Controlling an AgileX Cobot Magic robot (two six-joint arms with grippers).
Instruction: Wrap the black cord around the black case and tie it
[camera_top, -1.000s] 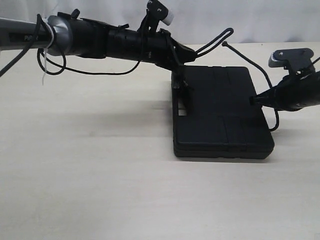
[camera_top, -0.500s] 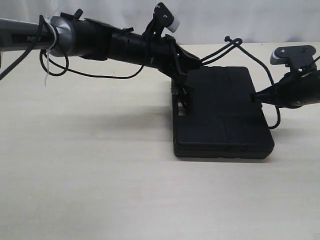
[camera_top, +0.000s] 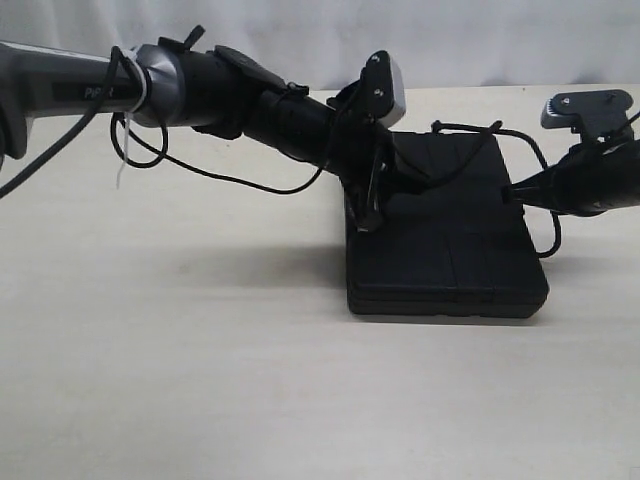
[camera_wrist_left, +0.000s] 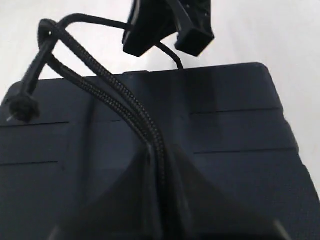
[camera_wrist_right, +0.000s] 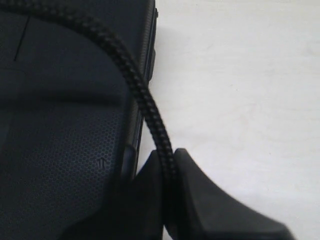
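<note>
surface: pale wooden table (camera_top: 180, 380) (faint grain) | rear: white backdrop (camera_top: 480, 40), slightly creased

You see a pale wood-grain tabletop (camera_top: 180, 380) filling most of the frame, and a white backdrop (camera_top: 480, 40) across the top edge, softly and evenly lit.

Looks like a robot lab bench; pale wood-grain tabletop (camera_top: 200, 380) under the jaws; plain white backdrop (camera_top: 480, 40) beyond them; left arm (camera_top: 200, 85) and right arm (camera_top: 600, 185) behind the jaws, each carrying a wrist camera (camera_top: 385, 88).
</note>
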